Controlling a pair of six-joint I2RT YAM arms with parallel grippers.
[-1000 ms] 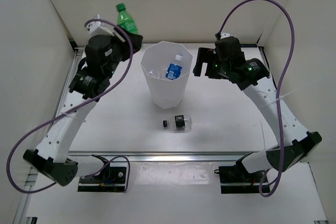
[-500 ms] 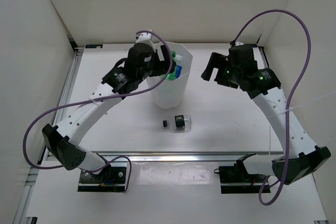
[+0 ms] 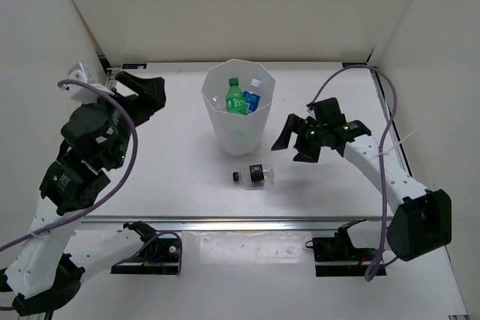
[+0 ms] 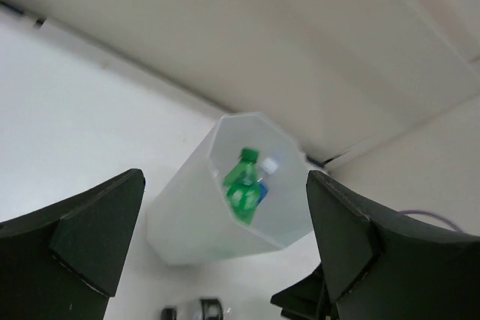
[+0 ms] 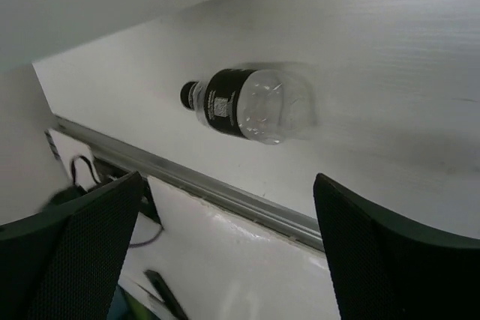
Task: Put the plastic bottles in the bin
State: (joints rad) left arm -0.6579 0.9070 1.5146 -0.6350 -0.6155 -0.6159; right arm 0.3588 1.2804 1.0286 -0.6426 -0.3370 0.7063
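The white faceted bin (image 3: 241, 135) stands at mid-table. Inside it lie a green bottle (image 3: 235, 97) and a clear bottle with a blue label (image 3: 252, 98). A short clear bottle with a black label and cap (image 3: 254, 175) lies on its side in front of the bin. My left gripper (image 3: 141, 89) hangs open and empty, high to the bin's left. Its wrist view looks down into the bin (image 4: 187, 222) at the green bottle (image 4: 244, 187). My right gripper (image 3: 295, 144) is open and low, right of the short bottle (image 5: 251, 106), apart from it.
An aluminium rail (image 3: 247, 222) runs along the table's near edge, also seen in the right wrist view as a rail (image 5: 247, 198). White enclosure walls close the back and both sides. Purple cables trail from both arms.
The left gripper carried the green bottle over the bin, opened, and pulled back left; the bottle now lies in the bin. The right arm swung down and forward towards the short bottle.
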